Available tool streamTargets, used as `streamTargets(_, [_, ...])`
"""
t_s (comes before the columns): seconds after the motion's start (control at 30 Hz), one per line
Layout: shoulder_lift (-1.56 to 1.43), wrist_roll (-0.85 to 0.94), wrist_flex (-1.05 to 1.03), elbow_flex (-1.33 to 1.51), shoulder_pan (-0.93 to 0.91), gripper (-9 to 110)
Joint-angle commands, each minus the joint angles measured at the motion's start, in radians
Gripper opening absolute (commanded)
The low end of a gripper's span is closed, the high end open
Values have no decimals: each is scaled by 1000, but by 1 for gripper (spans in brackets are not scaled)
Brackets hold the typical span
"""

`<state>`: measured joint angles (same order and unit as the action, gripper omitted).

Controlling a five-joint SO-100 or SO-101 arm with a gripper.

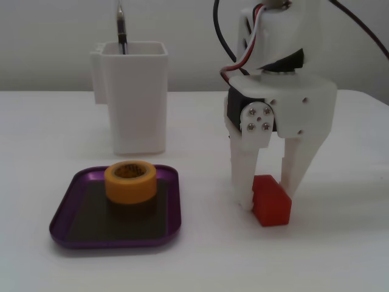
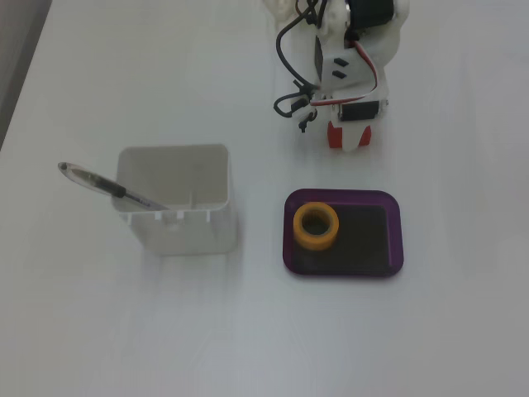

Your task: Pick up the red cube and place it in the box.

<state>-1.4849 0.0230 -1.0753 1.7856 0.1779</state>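
Observation:
The red cube rests on the white table, right of the purple tray, the box. My gripper points straight down over the cube, one white finger on each side, and both fingers appear to touch it. In the fixed view from above, the gripper covers most of the cube, and only a red edge shows. There the box lies just below the gripper.
A yellow-orange tape roll sits inside the tray at its back middle; it also shows from above. A tall white square container holding a pen stands behind the tray.

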Motion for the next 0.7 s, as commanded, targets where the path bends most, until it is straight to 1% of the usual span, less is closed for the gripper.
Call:
streamTargets(0.0, [-132,-3,-29,-41,9,-1])
streamTargets(0.13, [-333,8,-40,-40,67,-1])
streamTargets(0.33, [-558,8,-28,-34,227,-1])
streamTargets(0.4, [-558,9,-23,-34,250,-1])
streamTargets(0.5, [-500,8,78,-38,250,-1])
streamTargets(0.57, [-433,-2,158,-52,250,-1])
streamTargets(0.67, [-293,-3,212,-130,249,-1])
